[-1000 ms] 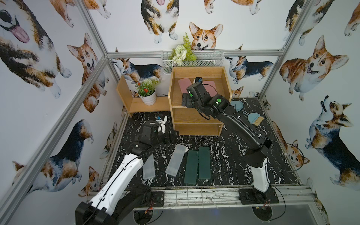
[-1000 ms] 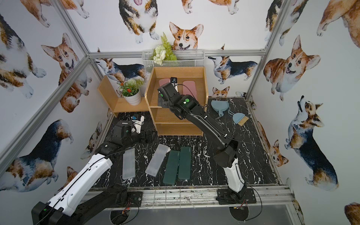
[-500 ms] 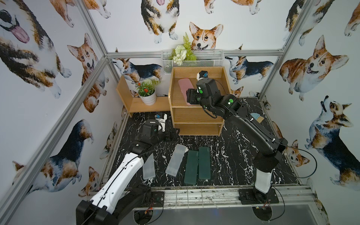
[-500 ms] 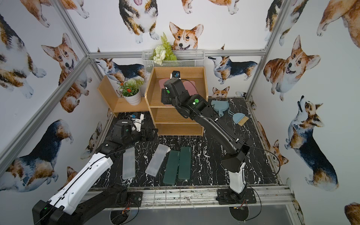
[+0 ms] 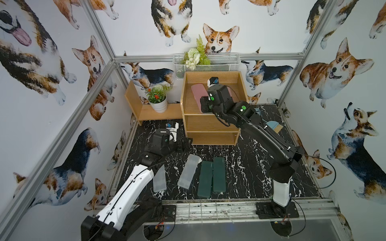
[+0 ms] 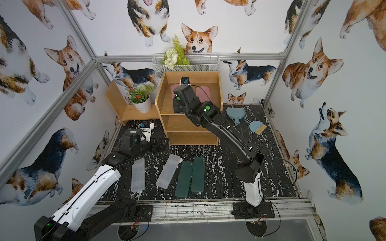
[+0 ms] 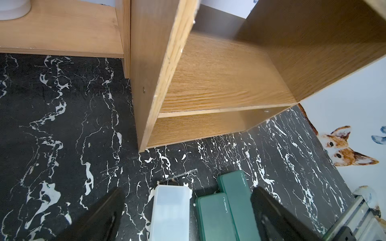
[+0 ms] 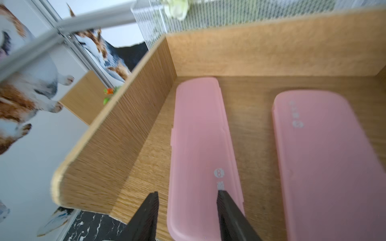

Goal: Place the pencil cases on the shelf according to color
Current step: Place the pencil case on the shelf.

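Right wrist: 2 pink pencil cases [image 8: 200,135]

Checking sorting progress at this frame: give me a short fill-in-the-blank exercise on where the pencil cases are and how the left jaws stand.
1. Both pencil cases on the shelf's top tier are ___.
2. The table holds ___ pencil cases in all.
3. The side-by-side pair on the table is dark ___.
4. The left gripper's jaws stand ___, gripping nothing.
Missing words: pink; four; green; open.
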{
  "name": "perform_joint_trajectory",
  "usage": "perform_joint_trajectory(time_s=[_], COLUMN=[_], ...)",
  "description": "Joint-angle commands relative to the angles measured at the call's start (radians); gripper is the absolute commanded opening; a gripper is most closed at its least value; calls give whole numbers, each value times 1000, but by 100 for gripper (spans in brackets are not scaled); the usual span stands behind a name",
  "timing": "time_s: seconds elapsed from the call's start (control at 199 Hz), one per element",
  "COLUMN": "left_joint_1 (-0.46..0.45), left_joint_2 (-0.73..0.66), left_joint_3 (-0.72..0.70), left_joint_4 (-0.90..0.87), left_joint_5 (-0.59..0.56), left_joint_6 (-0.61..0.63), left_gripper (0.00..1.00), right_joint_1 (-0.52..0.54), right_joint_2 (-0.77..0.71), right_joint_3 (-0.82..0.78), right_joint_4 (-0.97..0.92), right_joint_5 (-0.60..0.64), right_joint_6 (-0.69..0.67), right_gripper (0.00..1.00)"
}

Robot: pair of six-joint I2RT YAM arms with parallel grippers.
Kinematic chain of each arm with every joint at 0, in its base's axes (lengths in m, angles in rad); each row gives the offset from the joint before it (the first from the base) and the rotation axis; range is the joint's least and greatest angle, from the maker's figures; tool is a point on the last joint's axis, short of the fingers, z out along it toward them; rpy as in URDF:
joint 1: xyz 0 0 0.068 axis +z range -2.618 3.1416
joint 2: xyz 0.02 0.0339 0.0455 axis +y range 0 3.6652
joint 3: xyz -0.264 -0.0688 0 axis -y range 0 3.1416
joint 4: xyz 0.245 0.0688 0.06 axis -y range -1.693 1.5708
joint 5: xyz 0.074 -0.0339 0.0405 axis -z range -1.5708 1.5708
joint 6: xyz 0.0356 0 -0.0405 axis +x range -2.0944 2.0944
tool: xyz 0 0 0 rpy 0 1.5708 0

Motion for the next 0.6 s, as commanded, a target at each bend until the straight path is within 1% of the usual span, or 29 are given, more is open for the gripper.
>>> perform_joint_trajectory(time_s=[0.0, 0.01, 0.03, 0.05, 0.065, 0.09, 0.161, 0.226, 0.356, 0.407, 0.462, 0.597], left_joint_1=[0, -1, -2, -2, -2, -1, -3, -6, -11, -12, -16, -25], left_joint_2=[-11, -11, -15, -17, -20, -25, -33, -37, -59, -79, -109, -191], left_joint_3=[21, 22, 21, 20, 18, 15, 10, 8, -8, -17, -35, -94], left_joint_4=[-50, -51, -53, -52, -51, -48, -48, -61, -95, -106, -113, -118], left_joint_5=[27, 29, 34, 38, 41, 44, 44, 47, 45, 39, 29, -19], left_joint_6=[-10, -11, -12, -13, -13, -13, -15, -16, -42, -62, -85, -150], left_gripper=[99, 99, 99, 99, 99, 99, 99, 99, 99, 99, 99, 99], right_joint_1=[-2, -2, -2, -1, 0, 1, 7, 7, 5, 1, 2, 1], right_joint_2=[-66, -74, -93, -114, -132, -161, -262, -367, -647, -736, -819, -929], right_joint_3=[5, -1, -20, -46, -66, -103, -251, -431, -842, -957, -1046, -1240], right_joint_4=[29, 31, 34, 35, 37, 39, 58, 104, 294, 336, 350, 377], right_joint_5=[-23, -28, -39, -44, -46, -42, -11, -6, -26, -94, -182, -336], right_joint_6=[-46, -47, -49, -50, -48, -45, -34, -31, -32, -24, -13, 49], right_gripper=[58, 61, 77, 88, 94, 100, 100, 100, 100, 100, 100, 100])
